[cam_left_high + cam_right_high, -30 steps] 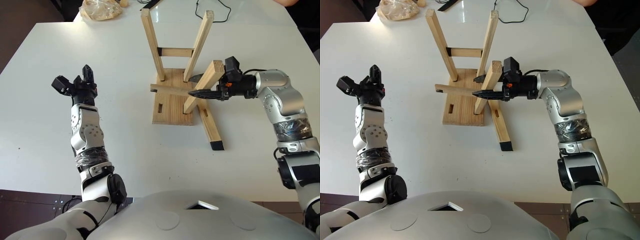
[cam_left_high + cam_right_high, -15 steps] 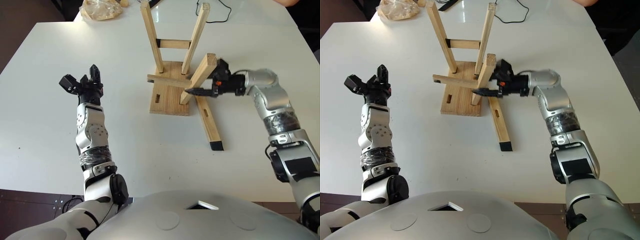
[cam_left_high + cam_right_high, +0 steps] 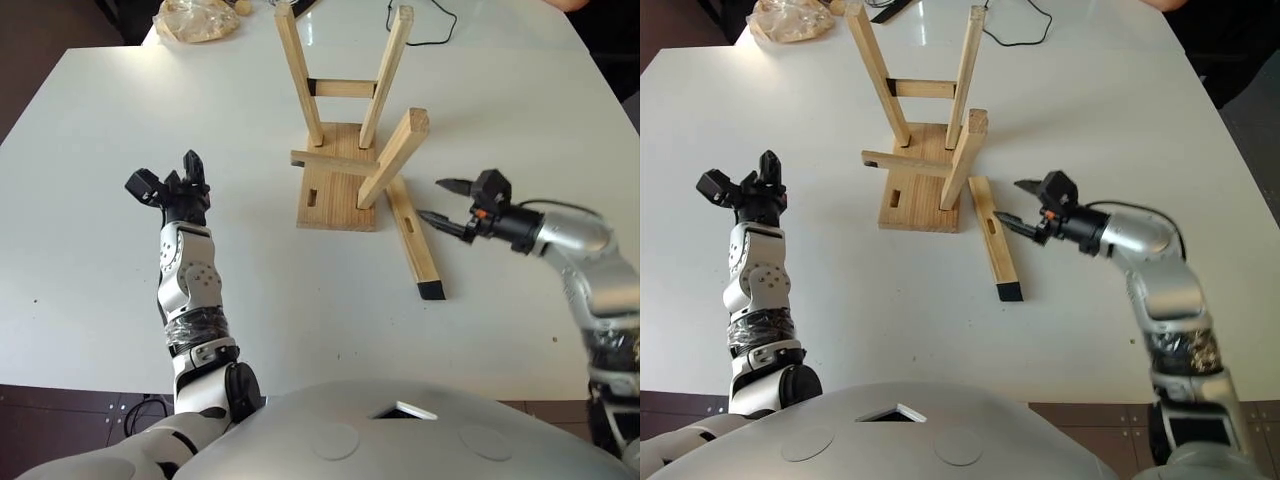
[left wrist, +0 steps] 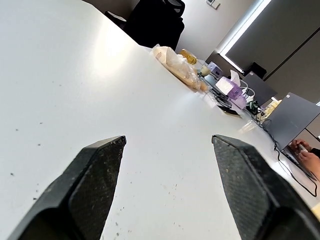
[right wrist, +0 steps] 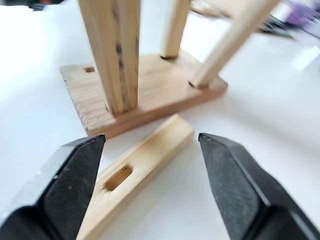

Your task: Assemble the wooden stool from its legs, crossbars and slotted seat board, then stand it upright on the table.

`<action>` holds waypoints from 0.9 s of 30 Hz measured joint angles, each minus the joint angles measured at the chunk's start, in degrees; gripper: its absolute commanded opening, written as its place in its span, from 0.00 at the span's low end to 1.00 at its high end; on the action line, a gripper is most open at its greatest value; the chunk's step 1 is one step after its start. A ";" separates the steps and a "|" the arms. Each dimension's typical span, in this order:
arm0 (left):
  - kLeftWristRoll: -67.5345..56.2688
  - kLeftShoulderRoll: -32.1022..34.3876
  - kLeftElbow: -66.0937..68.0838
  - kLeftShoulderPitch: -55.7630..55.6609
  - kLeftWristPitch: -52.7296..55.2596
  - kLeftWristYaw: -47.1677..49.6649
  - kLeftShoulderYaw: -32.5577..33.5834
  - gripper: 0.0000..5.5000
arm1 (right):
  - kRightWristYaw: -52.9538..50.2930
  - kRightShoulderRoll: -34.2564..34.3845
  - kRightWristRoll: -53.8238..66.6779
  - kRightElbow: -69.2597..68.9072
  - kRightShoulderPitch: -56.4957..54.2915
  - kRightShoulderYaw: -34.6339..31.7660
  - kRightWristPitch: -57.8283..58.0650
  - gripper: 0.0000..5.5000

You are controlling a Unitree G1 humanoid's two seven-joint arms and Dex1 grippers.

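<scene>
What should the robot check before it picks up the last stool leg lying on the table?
1. Right gripper open: ok.
2. Loose leg lies free on the table beside the seat board: ok.
3. Leg already gripped: not ok, nothing is held.
4. Empty slot showing in the board: ok.
5. Left gripper open and well away from the board: ok.

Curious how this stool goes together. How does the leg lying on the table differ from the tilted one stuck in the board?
The loose leg lies flat on the table; the tilted leg stands in the seat board, leaning. The loose leg shows an empty slot; the tilted leg carries a crossbar. The loose leg has a black end, the tilted leg's top is bare. Both are pale square wood.
</scene>
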 measured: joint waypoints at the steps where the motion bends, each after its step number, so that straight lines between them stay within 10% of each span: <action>1: -0.02 -0.19 -0.20 0.30 0.18 0.90 0.48 0.58 | -5.01 3.45 -0.17 -3.70 2.33 0.26 2.44 0.63; 7: -0.01 0.07 -0.34 0.35 1.30 4.21 1.74 0.58 | -23.22 15.62 -5.06 -12.78 10.45 7.20 13.09 0.63; 20: 0.00 -1.12 -6.37 4.87 3.78 6.56 0.92 0.58 | -26.50 11.90 -9.00 -17.44 16.68 9.47 21.86 0.63; 27: -0.01 -2.36 -8.33 5.92 3.95 7.22 0.62 0.58 | -25.66 9.90 -8.06 -20.84 19.07 7.32 25.69 0.44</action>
